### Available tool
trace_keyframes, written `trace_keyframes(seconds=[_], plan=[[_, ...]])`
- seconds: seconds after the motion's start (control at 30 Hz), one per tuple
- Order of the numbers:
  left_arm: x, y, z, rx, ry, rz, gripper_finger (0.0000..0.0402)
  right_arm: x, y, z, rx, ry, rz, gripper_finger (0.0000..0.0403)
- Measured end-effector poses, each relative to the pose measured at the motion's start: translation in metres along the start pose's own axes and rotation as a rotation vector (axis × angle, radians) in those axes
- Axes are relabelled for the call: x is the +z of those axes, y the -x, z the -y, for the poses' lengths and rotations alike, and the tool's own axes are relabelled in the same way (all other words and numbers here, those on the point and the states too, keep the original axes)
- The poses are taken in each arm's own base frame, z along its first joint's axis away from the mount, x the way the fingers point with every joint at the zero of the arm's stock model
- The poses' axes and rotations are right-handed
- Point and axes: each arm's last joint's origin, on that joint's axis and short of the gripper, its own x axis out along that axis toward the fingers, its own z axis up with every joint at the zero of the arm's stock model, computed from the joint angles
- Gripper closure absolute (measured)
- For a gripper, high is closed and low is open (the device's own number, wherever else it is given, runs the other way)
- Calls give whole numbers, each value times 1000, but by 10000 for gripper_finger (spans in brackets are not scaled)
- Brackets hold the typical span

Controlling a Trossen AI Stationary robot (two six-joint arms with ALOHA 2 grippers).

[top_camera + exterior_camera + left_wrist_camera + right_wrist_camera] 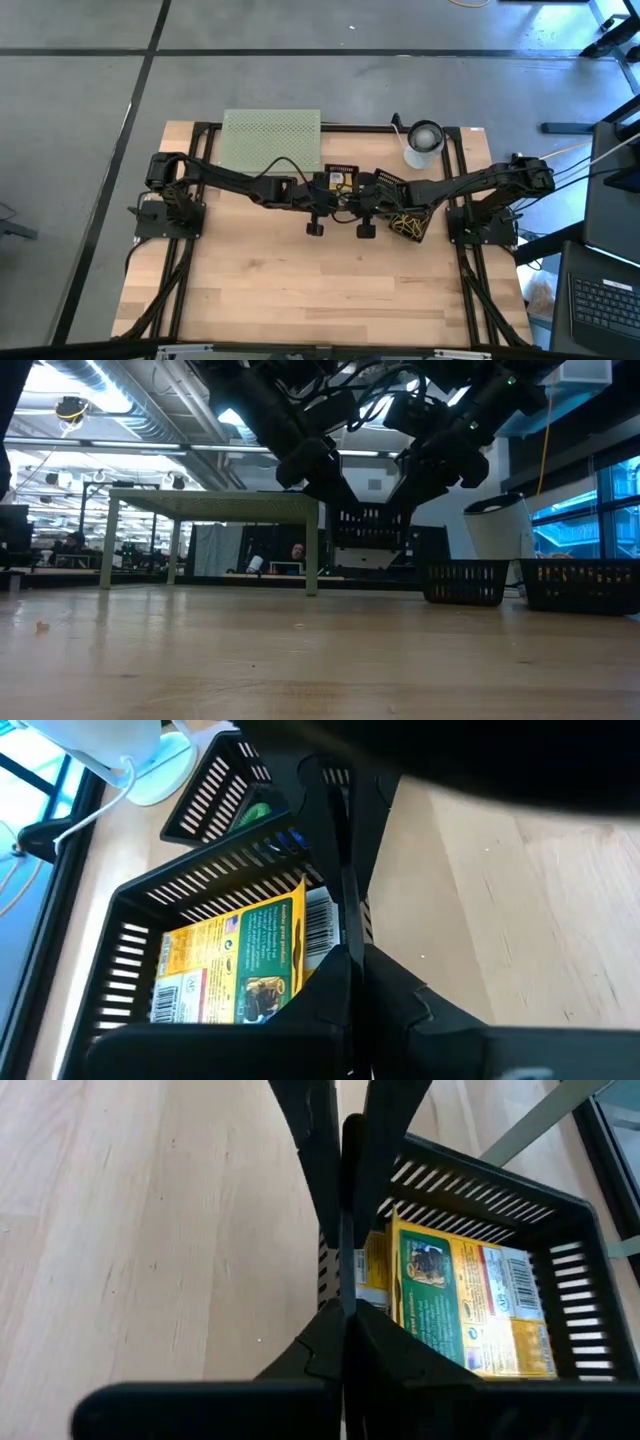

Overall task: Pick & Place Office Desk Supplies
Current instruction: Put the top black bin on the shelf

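A black slatted basket is held over the table's middle, just in front of the pale green rack. Yellow-green crayon boxes lie inside it. My left gripper reaches it from the table's left and is shut on its near wall. My right gripper reaches the same wall from the right and is also shut on it. In the low view the basket hangs between both grippers, clear of the wood. My left gripper pinches the basket's near wall between its two fingers, one inside the basket and one outside. The fingers slant down from the table's left. The basket is lifted clear and roughly level. My right gripper pinches the same near wall, one finger inside and one outside. It slants down from the table's right, facing the left gripper's fingers along the wall. The basket hangs clear of the table.
A second black basket with rubber bands stands right of centre, and another basket with green and blue items stands near the white desk lamp. The pale green rack stands at the far edge. Bare wood lies toward the near edge.
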Motion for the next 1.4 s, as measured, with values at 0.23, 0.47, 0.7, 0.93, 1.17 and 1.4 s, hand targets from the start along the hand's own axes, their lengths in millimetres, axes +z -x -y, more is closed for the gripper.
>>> trace_keyframes(seconds=[0.23, 0.47, 0.7, 0.93, 1.17, 1.4], plan=[[-1, 0, 1, -16, -9, -6, 396, -2, 5, 1, -12, -43, -31, 280], [-1, 0, 2, -23, -19, -5, 396, 1, 47, 12, -16, -135, 14, 172], [12, 4, 8, 13, -145, 55, 397, 1, 96, 24, -11, -316, 128, 132], [40, 21, -1, 209, -218, -28, 397, 1, 114, 28, -7, -346, 194, 141], [45, 59, -36, 245, -131, -100, 397, 1, 115, 28, -4, -345, 194, 153], [35, 111, -60, 255, -64, -99, 397, 1, 115, 28, -5, -338, 194, 159]])
